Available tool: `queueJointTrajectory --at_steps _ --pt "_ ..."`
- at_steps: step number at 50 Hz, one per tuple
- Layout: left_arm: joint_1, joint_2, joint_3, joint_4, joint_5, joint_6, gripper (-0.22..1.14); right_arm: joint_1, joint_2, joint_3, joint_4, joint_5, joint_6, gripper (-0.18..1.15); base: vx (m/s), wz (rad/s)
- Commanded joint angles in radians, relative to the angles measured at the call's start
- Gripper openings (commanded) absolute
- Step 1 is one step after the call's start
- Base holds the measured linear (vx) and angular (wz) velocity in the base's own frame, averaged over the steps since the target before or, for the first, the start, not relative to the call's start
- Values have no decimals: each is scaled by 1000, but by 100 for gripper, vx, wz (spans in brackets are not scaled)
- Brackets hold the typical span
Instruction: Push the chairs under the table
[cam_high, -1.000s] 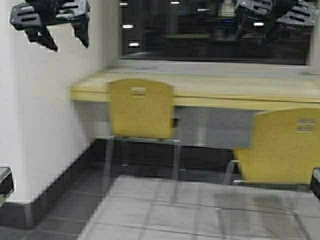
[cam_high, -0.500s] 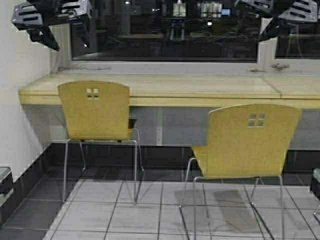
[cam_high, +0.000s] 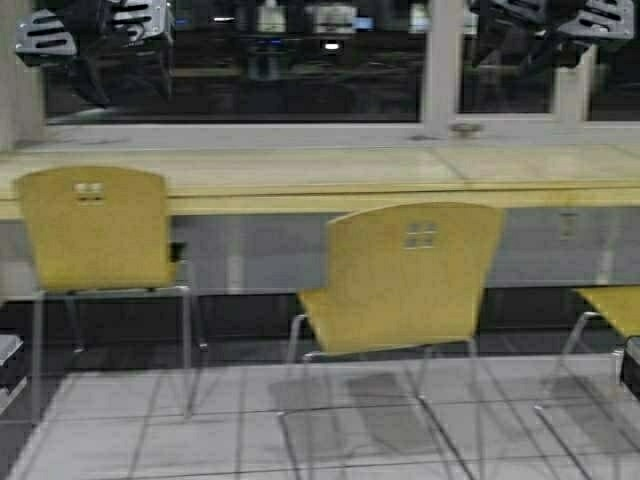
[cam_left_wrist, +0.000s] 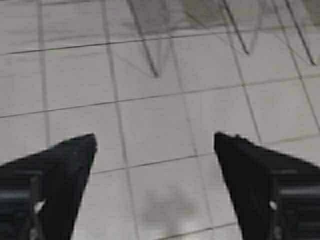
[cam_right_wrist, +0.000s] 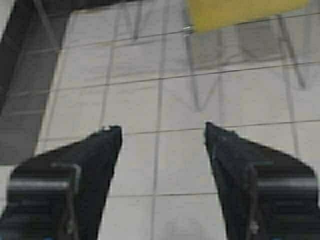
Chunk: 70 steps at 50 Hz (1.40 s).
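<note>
Both hands hang high, fingers spread wide and empty: left hand (cam_left_wrist: 155, 150) and right hand (cam_right_wrist: 162, 135) over the pale floor tiles (cam_high: 240, 420). Beyond, the left chair (cam_high: 95, 230) seems tucked against the worktop (cam_high: 330, 180); the middle chair (cam_high: 405, 275) stands nearer, angled.

Yellow-tan moulded plywood chairs (cam_high: 410, 275) with four-square back cutouts, chrome tube legs, pale yellow-wood long desk (cam_high: 330, 180), light grey grid-lined tiled floor (cam_left_wrist: 150, 125), black hands (cam_left_wrist: 155, 165).

Bare floor (cam_high: 240, 430) between chairs (cam_high: 405, 280)
</note>
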Motion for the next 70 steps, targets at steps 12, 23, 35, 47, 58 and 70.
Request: queueJointTrajectory --at_steps 12,23,35,47,58,70 --pt "2 -9 -32 -2 -8 -6 101 8 6 -11 0 -26 8 88 4 -20" --pt "2 -9 -35 -8 -9 -8 101 8 18 -14 0 -32 9 88 11 -10" --pt "3 -12 -37 -9 -9 -8 101 8 15 -23 -2 -28 2 88 18 -3" --pt "2 15 -41 -14 -9 -3 101 8 17 -18 9 -20 12 88 28 7" --pt "3 17 -46 -17 -11 -3 101 6 21 -12 32 -20 12 88 31 8" --pt "2 18 -44 -17 -11 -6 101 8 43 -12 34 -20 14 88 31 1"
